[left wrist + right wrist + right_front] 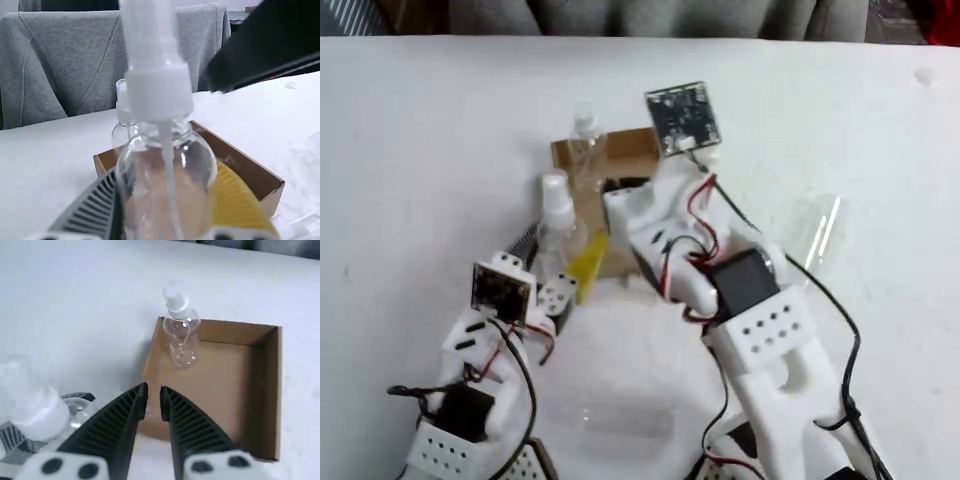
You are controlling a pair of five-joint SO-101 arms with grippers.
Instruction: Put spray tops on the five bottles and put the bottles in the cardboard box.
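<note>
My left gripper (560, 240) is shut on a clear bottle (558, 218) with a white spray top (157, 75), held upright just beside the near left corner of the cardboard box (630, 150). The bottle sits between the grey and yellow fingers (235, 200). A second capped bottle (180, 335) stands inside the box at its far left corner. My right gripper (153, 392) hovers over the box, its fingers a narrow gap apart with nothing between them. A clear bottle (815, 232) lies on the table to the right of the right arm.
The right arm (760, 320) covers most of the box in the high view. The white table (440, 150) stretches wide to the left and behind the box. A grey chair back (65, 60) stands beyond the far table edge.
</note>
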